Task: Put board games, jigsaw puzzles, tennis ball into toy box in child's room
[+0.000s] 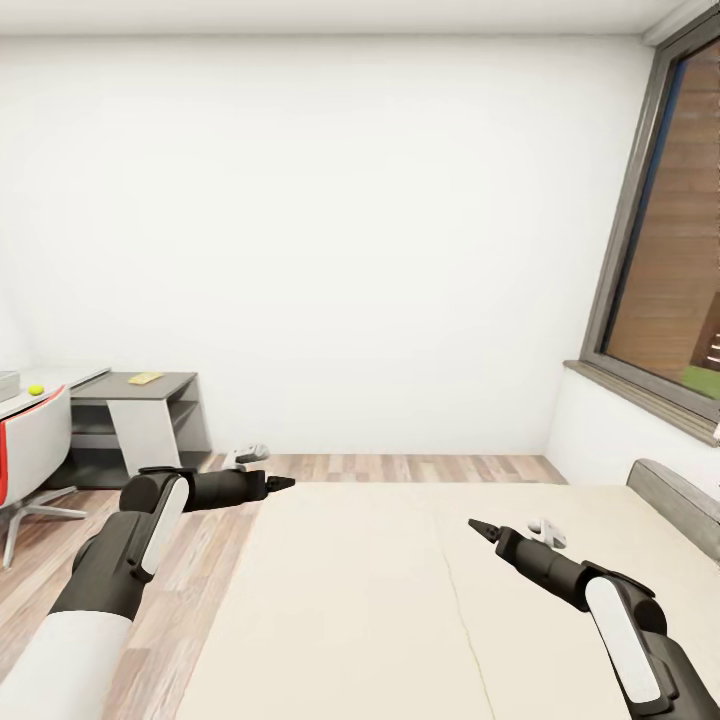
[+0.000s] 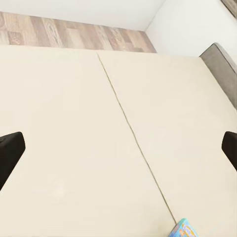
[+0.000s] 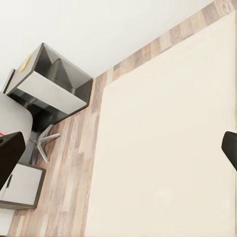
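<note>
Both end effectors, left (image 1: pixel 287 483) and right (image 1: pixel 474 524), hovering empty, fingers apart, over cream-beige bed (image 1: pixel 400 600). Risk: light-blue cartoon board game (image 2: pixel 183 229) sitting barely in sight, reach possibly missing it.

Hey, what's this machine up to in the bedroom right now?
The robot stands at the bed, both arms stretched over the cream mattress. Its left end effector and right end effector are holding nothing. A corner of a light-blue board game peeks in on the bed in the left wrist view. Off to its left, a tennis ball sits on the table, beside a lower dark-grey desk.
</note>
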You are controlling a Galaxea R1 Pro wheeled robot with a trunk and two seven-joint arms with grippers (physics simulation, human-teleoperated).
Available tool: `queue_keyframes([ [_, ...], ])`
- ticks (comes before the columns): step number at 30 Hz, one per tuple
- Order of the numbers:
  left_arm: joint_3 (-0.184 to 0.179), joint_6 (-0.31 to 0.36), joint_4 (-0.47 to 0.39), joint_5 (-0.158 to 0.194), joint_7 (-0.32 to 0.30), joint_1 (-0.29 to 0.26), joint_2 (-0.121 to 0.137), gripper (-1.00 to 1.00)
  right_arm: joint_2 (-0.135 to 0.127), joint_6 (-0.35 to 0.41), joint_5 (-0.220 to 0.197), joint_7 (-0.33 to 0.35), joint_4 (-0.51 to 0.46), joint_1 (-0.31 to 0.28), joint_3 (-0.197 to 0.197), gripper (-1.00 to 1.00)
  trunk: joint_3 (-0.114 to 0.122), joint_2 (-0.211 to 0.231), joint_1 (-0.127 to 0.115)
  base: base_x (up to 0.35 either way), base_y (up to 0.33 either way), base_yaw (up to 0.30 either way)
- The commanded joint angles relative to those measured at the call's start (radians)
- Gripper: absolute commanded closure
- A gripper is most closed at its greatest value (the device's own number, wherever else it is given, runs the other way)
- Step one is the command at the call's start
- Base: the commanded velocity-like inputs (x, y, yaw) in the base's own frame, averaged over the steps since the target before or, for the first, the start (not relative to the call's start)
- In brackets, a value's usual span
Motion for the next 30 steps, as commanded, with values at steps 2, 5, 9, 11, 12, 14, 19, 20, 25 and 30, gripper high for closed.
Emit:
queue_keyframes([
  [2,0.001,0.007,0.000,0.003,-0.001,0.000,0.000,-1.00,0.000,0.005,0.003,0.007,0.000,0.000,-0.002,-1.00,0.000,-0.001,0.000,0.000,-0.149,0.000],
  [5,0.001,0.007,0.000,0.003,-0.001,0.000,0.000,-1.00,0.000,0.006,0.003,0.007,0.000,0.000,-0.002,-1.00,0.000,-0.001,0.000,0.000,-0.149,0.000],
  [9,0.001,0.007,0.000,0.003,-0.001,0.000,0.000,-1.00,0.000,0.006,0.003,0.007,0.000,0.000,-0.002,-1.00,0.000,-0.001,0.000,0.000,-0.149,0.000],
  [11,0.001,0.007,0.000,0.003,-0.001,0.000,0.000,-1.00,0.000,0.006,0.003,0.006,0.000,0.000,-0.002,-1.00,0.000,-0.001,0.000,0.000,-0.149,0.000],
  [12,0.001,0.007,0.000,0.003,-0.001,0.000,0.000,-1.00,0.000,0.006,0.003,0.006,0.000,0.000,-0.002,-1.00,0.000,-0.001,0.000,0.000,-0.149,0.000],
  [14,0.001,0.007,0.000,0.003,-0.001,0.000,0.000,-1.00,0.000,0.006,0.003,0.007,0.000,0.000,-0.002,-1.00,0.000,-0.001,0.000,0.000,-0.149,0.000],
  [19,0.001,0.007,0.000,0.003,-0.001,0.000,0.000,-1.00,-0.001,0.006,0.003,0.009,0.000,0.000,-0.003,-1.00,0.000,-0.001,0.000,0.000,-0.149,0.000],
  [20,0.001,0.007,0.000,0.003,-0.001,0.000,0.000,-1.00,-0.001,0.006,0.003,0.010,0.000,0.000,-0.003,-1.00,0.000,-0.001,0.000,0.000,-0.149,0.000],
  [25,0.001,0.007,0.000,0.003,-0.001,0.000,0.000,-1.00,-0.001,0.006,0.003,0.012,0.000,0.000,-0.003,-1.00,0.000,-0.001,0.000,0.000,-0.147,0.000],
  [30,0.002,0.007,0.000,0.003,-0.001,0.000,0.000,-1.00,-0.001,0.007,0.003,0.012,-0.001,0.000,-0.005,-1.00,0.000,-0.001,0.000,0.000,-0.076,0.000],
])
